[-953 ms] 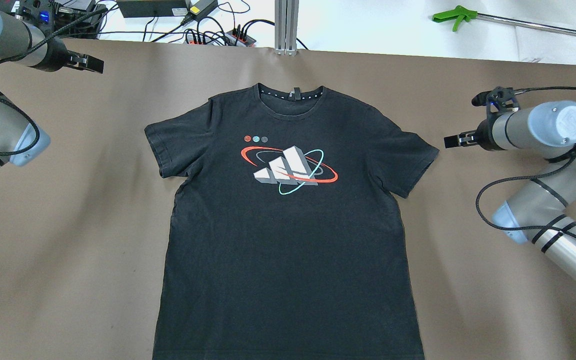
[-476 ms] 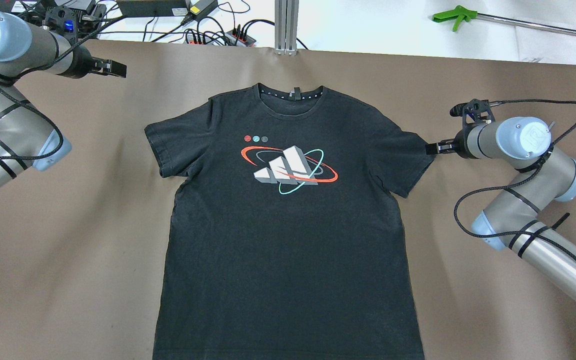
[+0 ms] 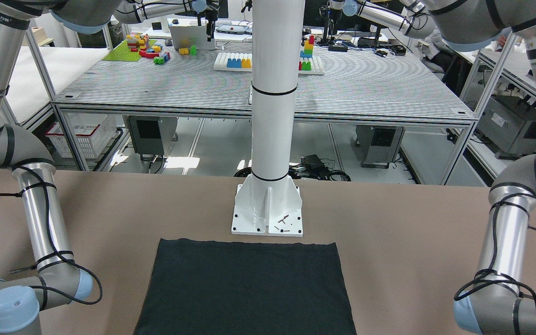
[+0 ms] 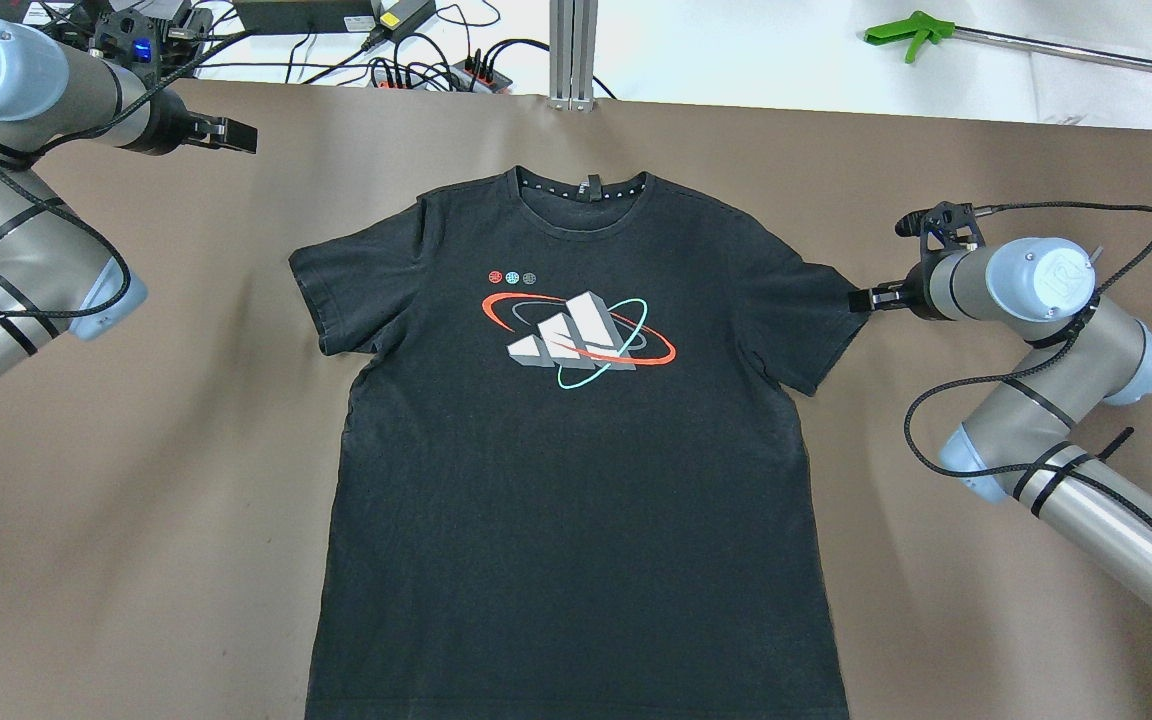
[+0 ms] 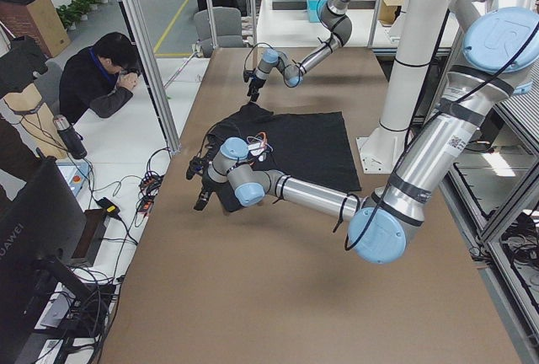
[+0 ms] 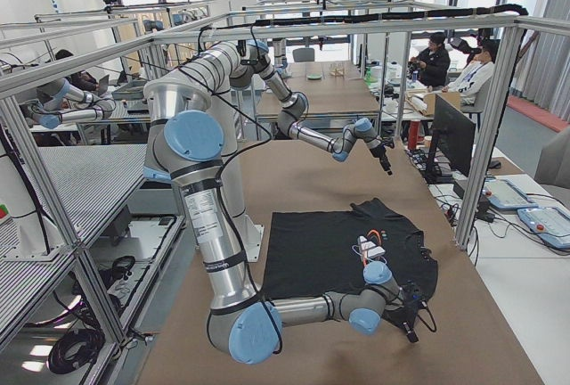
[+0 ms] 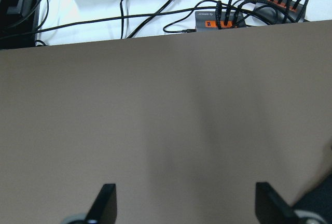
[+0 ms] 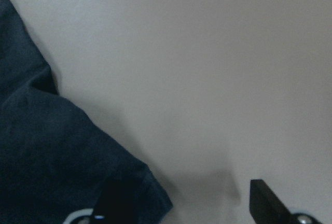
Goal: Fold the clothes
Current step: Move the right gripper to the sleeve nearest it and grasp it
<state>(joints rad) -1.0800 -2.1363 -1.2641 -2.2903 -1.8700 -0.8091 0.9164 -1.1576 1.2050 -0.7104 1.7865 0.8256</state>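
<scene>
Though plain from the front — logo shirt [image 4: 576, 500] overhead, left gripper [image 4: 241, 135], right gripper [image 4: 857, 298] both wide

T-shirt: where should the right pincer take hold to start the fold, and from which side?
Grip the outer hem of the T-shirt's right sleeve, coming in low from outside the shirt, on the robot's right. The shirt lies flat, and that sleeve's corner juts toward the open right pincer, probably giving an edge to pinch.
</scene>
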